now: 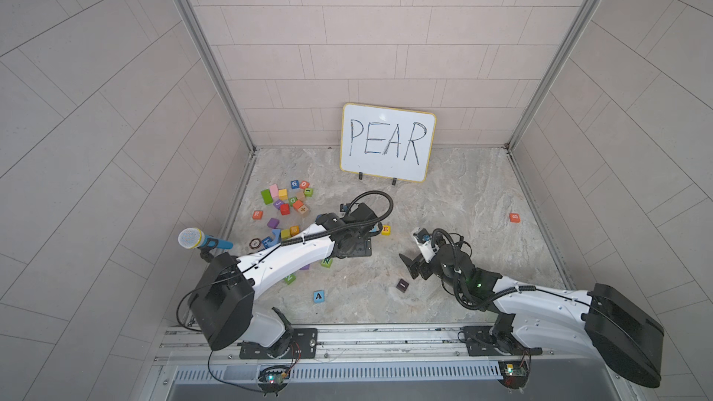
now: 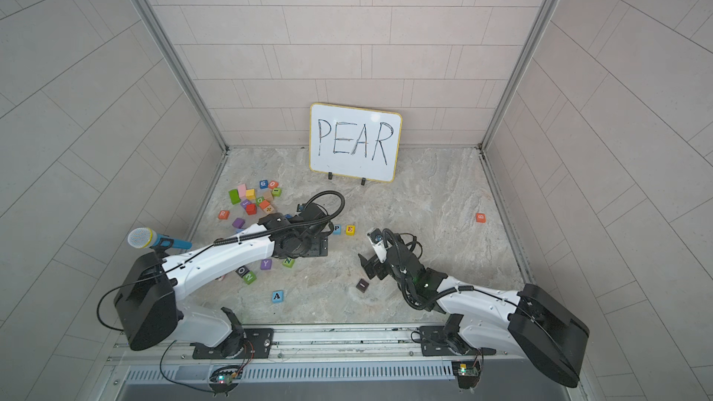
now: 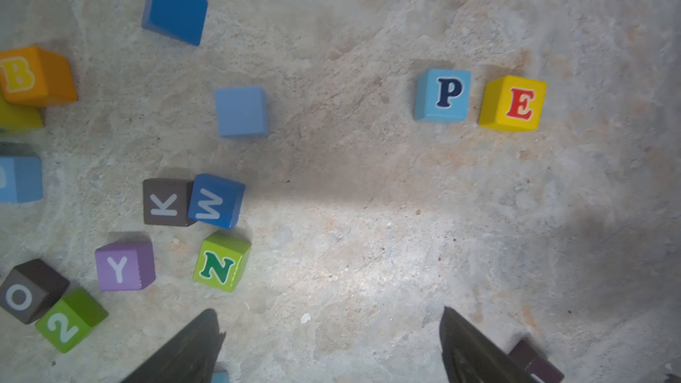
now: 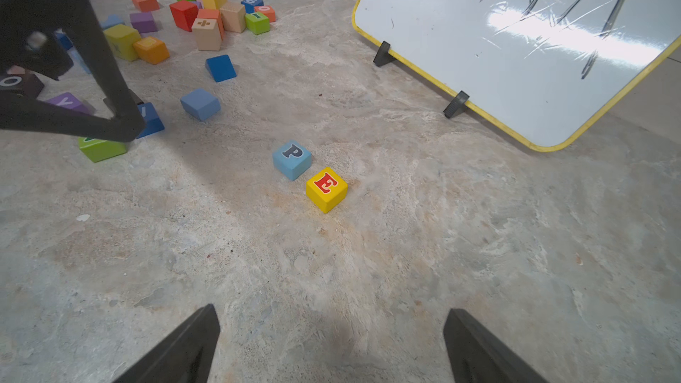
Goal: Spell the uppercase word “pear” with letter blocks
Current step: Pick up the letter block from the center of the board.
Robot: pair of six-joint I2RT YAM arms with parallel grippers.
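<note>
Two glossy cubes on rough stone
We read P cube, E cube, just beside; left gripper, right gripper both gape, empty.

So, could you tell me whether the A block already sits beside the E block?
No, in a top view the A block lies alone, well apart from the E block.

My left arm and right arm: white shells, black joint housings, ribbed black cable conduit, green light, bolted black base plate, right gripper black and wedge-tipped
</note>
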